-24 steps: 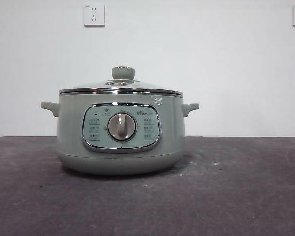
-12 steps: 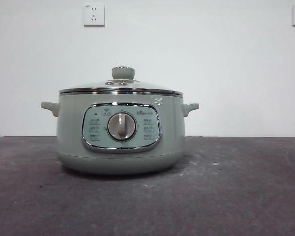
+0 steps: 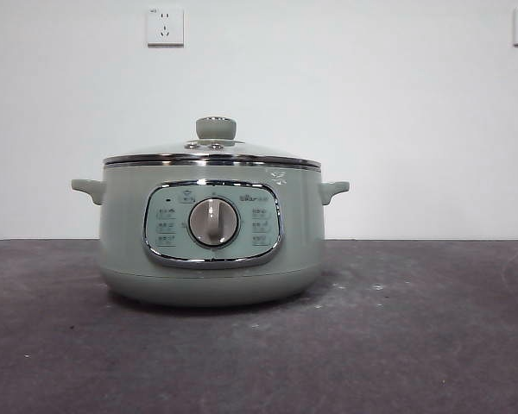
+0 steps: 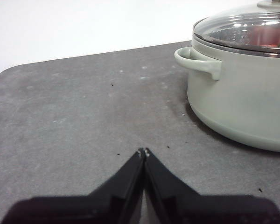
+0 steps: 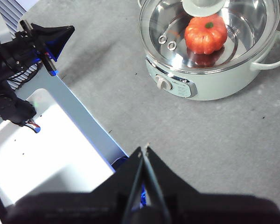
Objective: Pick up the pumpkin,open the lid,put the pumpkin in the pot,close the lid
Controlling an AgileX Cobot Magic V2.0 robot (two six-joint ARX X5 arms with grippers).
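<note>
While lid (image 5: 210, 32) covers pumpkin (image 5: 206, 35) | left gripper (image 4: 143, 151) low, jaws together, empty | right gripper (image 5: 144, 149) apparently high, likewise

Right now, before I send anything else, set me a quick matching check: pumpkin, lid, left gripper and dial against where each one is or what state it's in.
Things:
1. pumpkin
2. lid
3. left gripper
4. dial

Places or states:
A. shut, low over the table beside the pot
B. on the pot's front panel
C. inside the pot, seen through the glass
D. seated on the pot's rim

Pairs: 1-C, 2-D, 3-A, 4-B
</note>
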